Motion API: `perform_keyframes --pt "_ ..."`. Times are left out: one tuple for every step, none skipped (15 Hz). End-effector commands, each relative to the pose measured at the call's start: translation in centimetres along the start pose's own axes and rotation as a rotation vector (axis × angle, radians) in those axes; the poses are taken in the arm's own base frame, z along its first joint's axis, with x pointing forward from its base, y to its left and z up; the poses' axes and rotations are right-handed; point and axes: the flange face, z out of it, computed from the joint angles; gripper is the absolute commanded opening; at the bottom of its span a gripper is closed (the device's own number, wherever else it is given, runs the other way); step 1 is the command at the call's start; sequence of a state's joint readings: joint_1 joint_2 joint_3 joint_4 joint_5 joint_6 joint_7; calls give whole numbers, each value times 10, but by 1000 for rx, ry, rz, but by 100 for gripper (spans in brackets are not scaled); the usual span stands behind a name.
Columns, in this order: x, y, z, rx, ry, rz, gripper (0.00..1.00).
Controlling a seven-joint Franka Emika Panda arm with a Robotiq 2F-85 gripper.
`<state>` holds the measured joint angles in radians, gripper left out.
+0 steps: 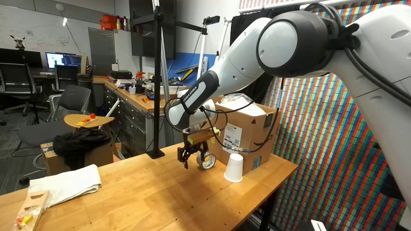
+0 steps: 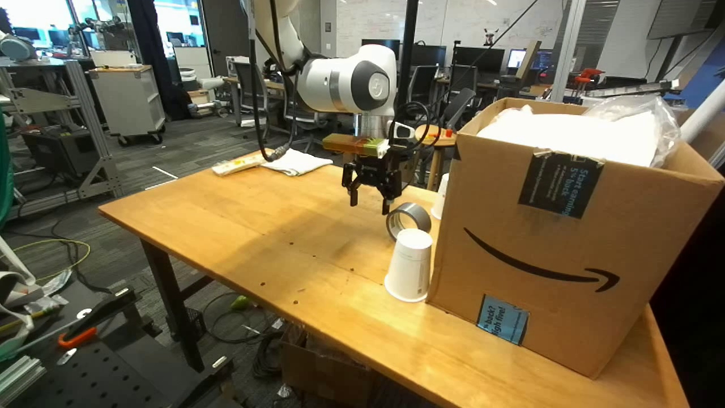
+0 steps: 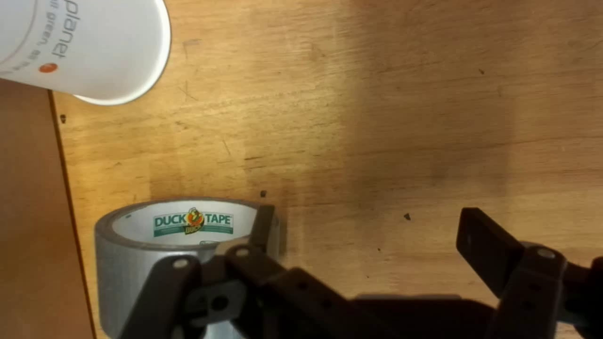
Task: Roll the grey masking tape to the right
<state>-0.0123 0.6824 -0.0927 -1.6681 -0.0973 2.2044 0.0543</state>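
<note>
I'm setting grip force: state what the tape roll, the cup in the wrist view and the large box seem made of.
Tape roll: satin grey, perhaps coated cloth, by its sheen and "Duck Tape" print; the smooth white core could be card or plastic.
Cup: likely paper, smooth white, by its printed wall; plastic possible.
Box: likely cardboard, dull brown with creased edges.

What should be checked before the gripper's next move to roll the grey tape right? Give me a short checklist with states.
1. Tape standing on its edge: ok.
2. Gripper open, not clamped on the tape: ok.
3. One finger touching the tape: cannot tell; the two overlap in the wrist view.
4. Cup apart from the tape: ok, table shows between them.
5. Room to roll toward the box: likely not ok; it stands close beside the tape.
6. Which way "right" is meant: cannot tell.
</note>
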Motion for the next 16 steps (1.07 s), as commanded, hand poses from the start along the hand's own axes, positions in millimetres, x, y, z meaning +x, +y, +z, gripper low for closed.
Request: perform_keyframes --pt "8 1 -5 8 1 -16 100" --pt "8 0 -6 10 2 -20 100" --pt "9 -2 -7 12 4 -26 100" --pt "10 -5 -8 11 4 -37 100" --pt "12 -7 -8 8 2 -48 100" --pt "13 -11 -8 8 -3 -59 100" --pt "15 -14 -9 11 -4 -69 100" --pt "16 -17 -10 12 -7 -76 100" --pt "19 -18 -10 12 -8 -82 100" --pt "21 -18 -10 13 -10 -86 100" --pt "24 -18 -11 14 -12 -89 100" --pt "27 -17 -12 14 -11 -90 100" --pt "30 -16 -12 15 -12 -91 100" --pt "32 -15 -13 13 -12 -92 100" --pt "35 -13 -13 13 -14 -92 100" --pt "37 -10 -13 14 -17 -90 100"
